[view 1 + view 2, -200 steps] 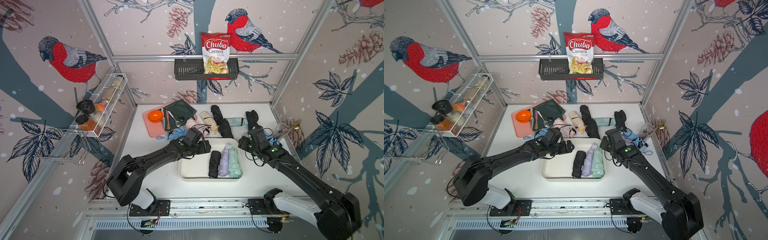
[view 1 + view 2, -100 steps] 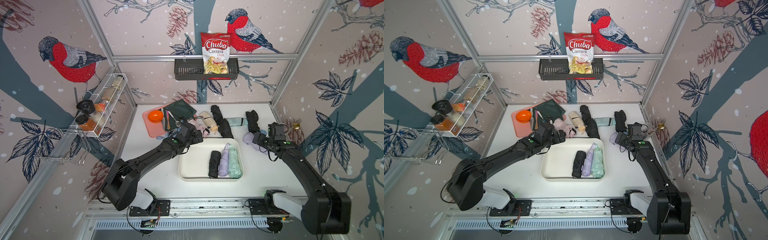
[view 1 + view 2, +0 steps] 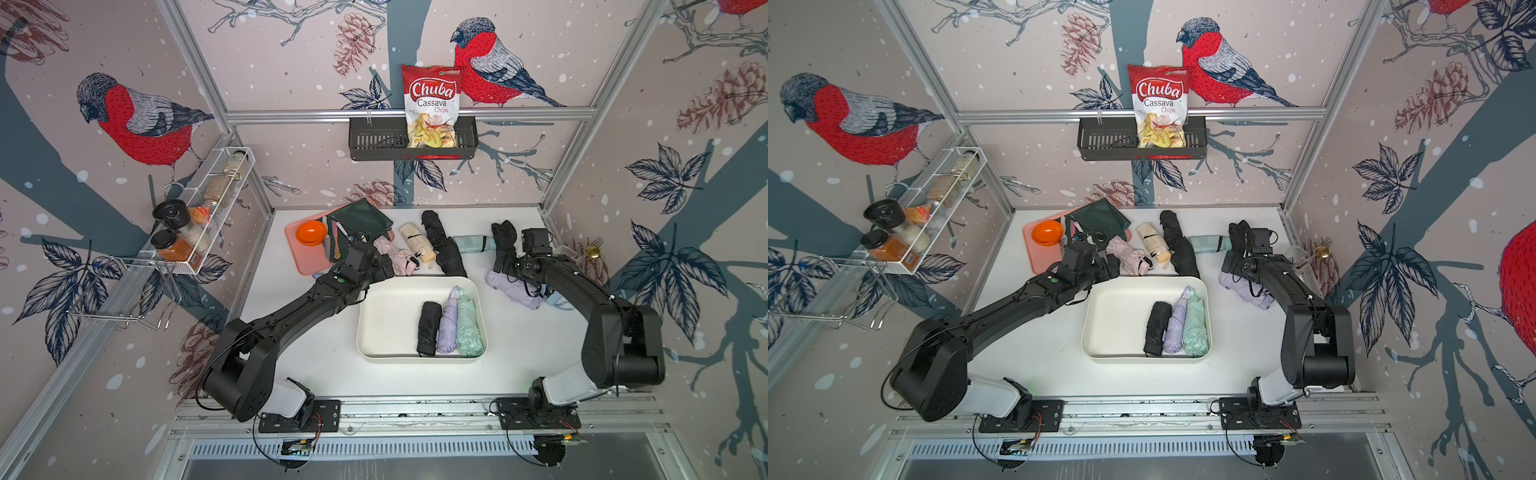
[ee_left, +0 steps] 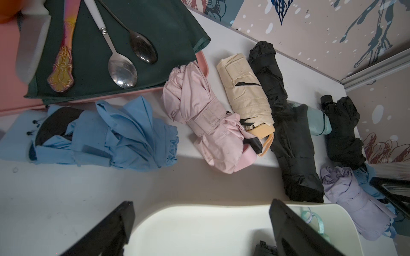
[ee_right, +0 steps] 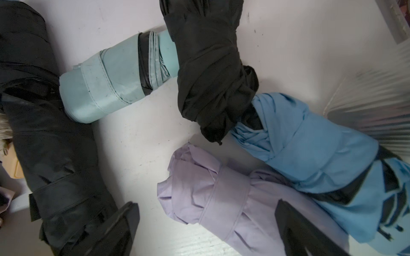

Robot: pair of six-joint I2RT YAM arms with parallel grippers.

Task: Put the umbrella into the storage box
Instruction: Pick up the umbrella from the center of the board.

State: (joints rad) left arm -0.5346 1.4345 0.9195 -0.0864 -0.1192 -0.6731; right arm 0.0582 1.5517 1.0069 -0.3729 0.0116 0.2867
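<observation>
The right gripper (image 5: 208,231) is spread wide above the lilac umbrella (image 5: 206,199) — nothing pinched. The left gripper (image 4: 199,230) gapes just as wide — empty, over the storage box (image 4: 168,212) rim.

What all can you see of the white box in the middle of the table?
The box is off-white, smooth plastic by its look, shallow and rectangular with rounded corners and plain walls. It sits flat on the white table. Inside, along one side, lie a black umbrella, a lilac umbrella and a mint umbrella, folded, side by side. The rest of its floor is bare.
</observation>
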